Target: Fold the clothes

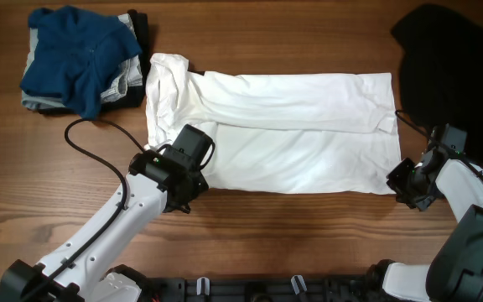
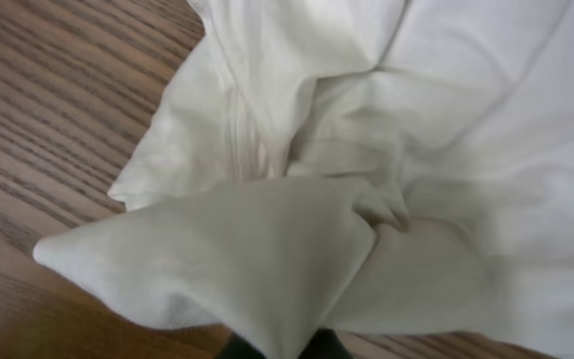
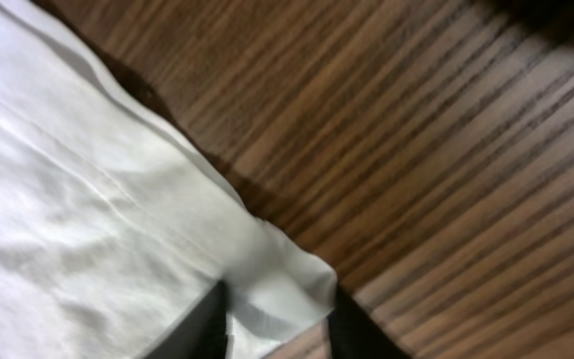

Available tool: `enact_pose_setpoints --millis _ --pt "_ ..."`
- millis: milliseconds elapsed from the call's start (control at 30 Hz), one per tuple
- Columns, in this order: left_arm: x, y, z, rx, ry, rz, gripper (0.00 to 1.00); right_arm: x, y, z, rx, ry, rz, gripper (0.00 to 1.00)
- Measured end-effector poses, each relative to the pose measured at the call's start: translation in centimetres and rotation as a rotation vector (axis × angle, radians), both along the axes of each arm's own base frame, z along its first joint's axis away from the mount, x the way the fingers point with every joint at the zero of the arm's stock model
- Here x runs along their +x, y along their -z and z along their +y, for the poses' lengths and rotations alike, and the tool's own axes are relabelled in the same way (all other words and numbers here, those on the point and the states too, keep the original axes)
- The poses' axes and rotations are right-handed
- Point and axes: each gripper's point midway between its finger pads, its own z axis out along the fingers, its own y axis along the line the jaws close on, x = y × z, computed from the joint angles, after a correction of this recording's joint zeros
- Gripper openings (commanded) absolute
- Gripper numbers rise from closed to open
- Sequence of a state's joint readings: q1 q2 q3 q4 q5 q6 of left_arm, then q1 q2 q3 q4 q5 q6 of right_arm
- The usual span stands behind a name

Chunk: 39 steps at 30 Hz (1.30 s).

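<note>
No txt, label, brand or no. I can read in any view: white shirt (image 1: 292,134) at centre shows plain cloth, blue garment (image 1: 78,50) at 10 o'clock and black garment (image 1: 451,59) at 2 o'clock likewise

From above, the overhead camera looks straight down on the table (image 1: 309,243), far enough off to take in the whole white T-shirt (image 1: 300,134) and both arms at its near edge. The left wrist camera rides by the left gripper (image 1: 196,178) at the shirt's near left corner, very close, with bare wood on the view's left. The right wrist camera sits just as close by the right gripper (image 1: 397,178) at the near right corner. Each wrist view shares its corner with the overhead; the two show opposite ends of the shirt.
</note>
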State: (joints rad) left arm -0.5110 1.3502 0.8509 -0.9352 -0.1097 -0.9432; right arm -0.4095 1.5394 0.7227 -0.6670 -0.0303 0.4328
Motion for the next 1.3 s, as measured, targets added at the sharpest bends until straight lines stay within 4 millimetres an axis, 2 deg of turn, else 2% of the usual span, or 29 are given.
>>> enact_pose_setpoints --millis 67,300,400,433,567,633,700,933,1100,1200,1300 --pt "0.1 0.0 0.1 0.008 -0.001 -0.005 0.04 0.0 0.1 0.0 0.004 0.012 0.000 0.04" --pt "0.3 -0.1 0.3 0.020 -0.003 -0.014 0.04 0.2 0.1 0.5 0.047 0.048 0.002 0.04" --pt "-0.7 -0.6 0.8 0.043 0.001 0.027 0.04 -1.0 -0.9 1.5 0.101 0.040 0.068 0.04" --pt "-0.8 -1.3 1.0 0.050 0.004 0.039 0.04 -1.3 -1.5 1.7 0.114 0.037 0.085 0.04" --pt "-0.6 -4.8 0.8 0.032 0.008 0.008 0.04 -0.9 -6.2 1.8 0.098 0.015 0.024 0.04" --pt "-0.9 -5.1 1.0 0.036 0.014 0.011 0.04 -1.0 -7.7 1.8 0.081 0.008 -0.020 0.05" --pt "-0.3 -5.1 0.7 0.030 0.043 -0.011 0.04 -0.4 -9.0 1.6 0.049 0.002 -0.093 0.04" --pt "5.8 -7.3 0.8 0.100 0.054 -0.298 0.04 3.5 -10.0 -0.1 -0.027 -0.030 -0.251 0.04" --pt "11.7 -10.6 -0.4 0.118 0.086 -0.572 0.04 6.3 -9.8 -1.3 -0.059 -0.037 -0.320 0.04" --pt "13.5 -10.1 -0.4 0.142 0.088 -0.598 0.04 7.8 -9.2 -1.5 -0.067 -0.060 -0.349 0.04" --pt "15.4 -7.9 0.0 0.182 0.100 -0.577 0.04 10.7 -8.2 -0.8 -0.071 -0.117 -0.398 0.04"
